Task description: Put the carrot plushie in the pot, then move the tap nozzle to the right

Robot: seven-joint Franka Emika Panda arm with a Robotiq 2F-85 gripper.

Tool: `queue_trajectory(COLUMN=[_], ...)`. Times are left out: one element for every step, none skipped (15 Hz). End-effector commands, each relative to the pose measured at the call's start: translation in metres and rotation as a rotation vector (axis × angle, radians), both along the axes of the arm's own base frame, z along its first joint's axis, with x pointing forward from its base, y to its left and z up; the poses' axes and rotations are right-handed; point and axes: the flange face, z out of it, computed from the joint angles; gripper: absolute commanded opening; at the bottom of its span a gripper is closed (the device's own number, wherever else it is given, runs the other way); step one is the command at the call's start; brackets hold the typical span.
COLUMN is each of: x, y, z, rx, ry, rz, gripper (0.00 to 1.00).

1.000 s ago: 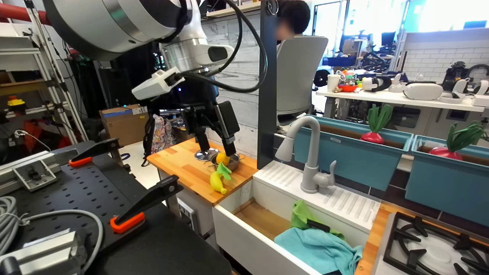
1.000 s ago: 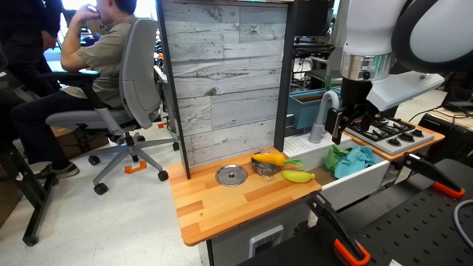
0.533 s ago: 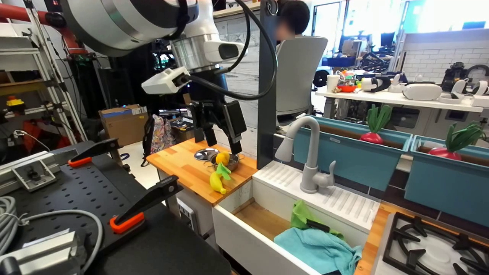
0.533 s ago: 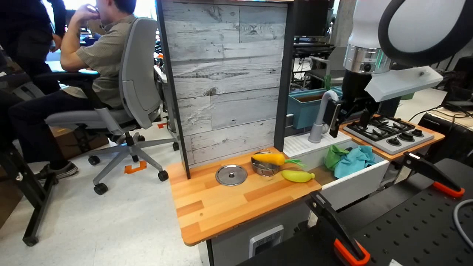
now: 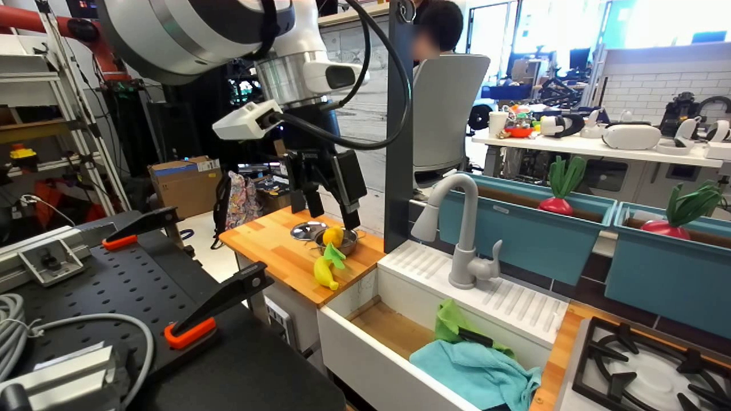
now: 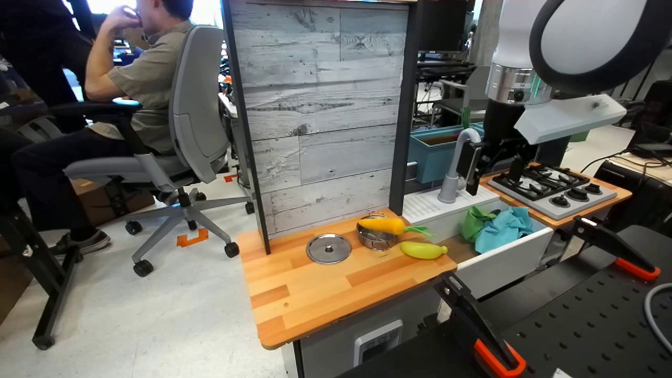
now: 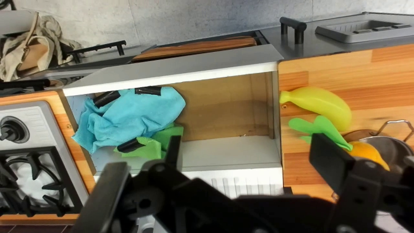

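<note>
The orange carrot plushie (image 6: 382, 226) lies across the top of the shiny steel pot (image 6: 377, 243), its green leaves hanging over the rim. Both also show in an exterior view, carrot plushie (image 5: 333, 236) and pot (image 5: 348, 246). In the wrist view the carrot plushie (image 7: 368, 152) and pot (image 7: 393, 145) are at the right, partly behind a finger. The grey tap nozzle (image 5: 464, 222) arches over the sink; it shows in both exterior views (image 6: 455, 167). My gripper (image 5: 332, 214) is open and empty, raised above the counter and sink area, also in the wrist view (image 7: 250, 142).
A yellow banana toy (image 6: 422, 250) and a steel lid (image 6: 328, 249) lie on the wooden counter (image 6: 315, 294). The sink (image 5: 394, 365) holds a blue towel (image 5: 474, 365) and a green cloth (image 5: 451, 319). A dark post (image 5: 400, 125) with a plank wall stands behind. A stove (image 6: 556, 189) is beyond.
The gripper has risen and shifted right in an exterior view over the first half second, with only a slight shift since. The carrot plushie, pot and tap stay as they were.
</note>
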Motion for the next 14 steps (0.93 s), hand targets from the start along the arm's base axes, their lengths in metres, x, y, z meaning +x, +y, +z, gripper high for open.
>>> queue_trajectory(x=[0.011,0.014,0.016,0.020,0.023,0.025,0.026,0.027,0.028,0.030,0.031,0.034,0.036,0.038], y=[-0.003,-0.006,-0.008,-0.012,-0.016,-0.021,-0.025,-0.031,-0.037,-0.044,-0.050,-0.056,-0.063,-0.069], z=[0.005,0.007,0.010,0.014,0.017,0.021,0.023,0.027,0.029,0.030,0.030,0.031,0.031,0.033], rx=[0.031,0.052,0.064,0.069,0.074,0.079,0.078,0.079,0.078,0.070,0.058,0.043,0.030,0.019], ry=[-0.024,-0.032,-0.045,-0.058,-0.068,-0.075,-0.086,-0.099,-0.103,-0.104,-0.101,-0.102,-0.107,-0.115], rz=[-0.088,-0.115,-0.148,-0.182,-0.213,-0.233,-0.251,-0.263,-0.268,-0.274,-0.267,-0.259,-0.250,-0.243], gripper=[1.00,1.00,1.00,1.00,1.00,1.00,1.00,1.00,1.00,1.00,1.00,1.00,1.00,1.00])
